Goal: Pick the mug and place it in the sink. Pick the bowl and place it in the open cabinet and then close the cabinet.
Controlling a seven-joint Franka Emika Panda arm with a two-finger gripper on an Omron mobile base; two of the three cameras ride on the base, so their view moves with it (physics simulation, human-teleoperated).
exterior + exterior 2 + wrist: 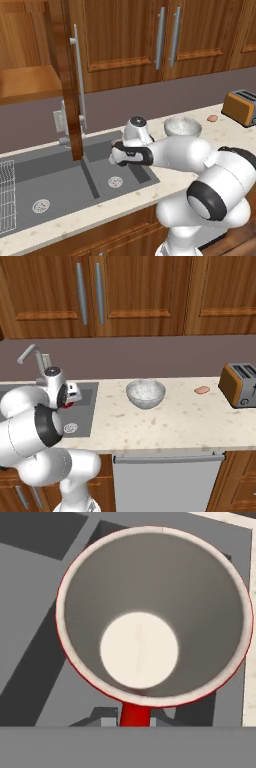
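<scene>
Now upright mug [150, 612], mouth toward the hand camera, over the sink [30, 612]; pincer [134, 716] clamped on its handle.

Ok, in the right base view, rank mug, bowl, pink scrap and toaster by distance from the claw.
1. Mug, in the claw, over the sink.
2. Bowl, mid-counter.
3. Pink scrap, further right.
4. Toaster, far right.

Sink [60, 175] set in worktop [175, 426], left; mug [150, 612] above its right basin. Bowl [145, 393] on worktop right of sink; toaster [240, 385] far right.
</scene>
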